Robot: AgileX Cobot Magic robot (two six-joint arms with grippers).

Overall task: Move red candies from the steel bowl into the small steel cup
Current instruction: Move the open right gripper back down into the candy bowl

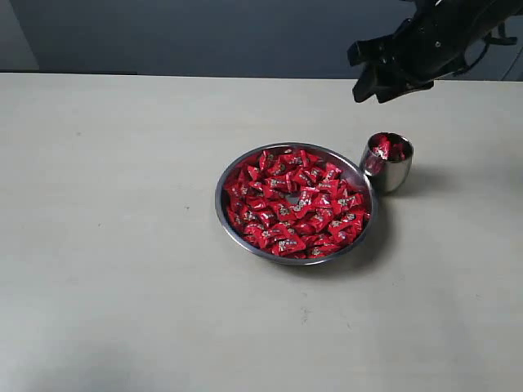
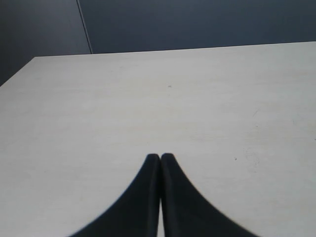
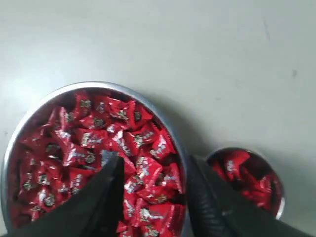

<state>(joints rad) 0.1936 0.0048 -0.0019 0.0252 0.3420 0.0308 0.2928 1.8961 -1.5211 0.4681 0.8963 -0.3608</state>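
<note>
Red candies [image 1: 294, 204] fill the steel bowl [image 1: 221, 200] almost to its rim, with one small bare patch near the middle. A few more already lie inside the small steel cup [image 1: 392, 175]. Both sit below the right gripper [image 1: 361, 73], which hangs raised above the table with its fingers spread and nothing between them. From its own camera, the bowl lies under one finger and under the gap, and the cup lies just outside the other finger.

Cup and bowl stand so near each other that they look to be touching. A descent toward the heap that drifts to the cup's side could knock the light cup over and spill what it holds. The wrappers are slick and packed loosely. A pinch may therefore slide off a twisted end, or drag up two candies at once and drop one on the table [image 1: 122, 245].

Nothing else stands near the right gripper, and its path down looks open. The left gripper [image 2: 160, 157] has its fingers pressed together over bare tabletop, with none of the task's things in front of it.
</note>
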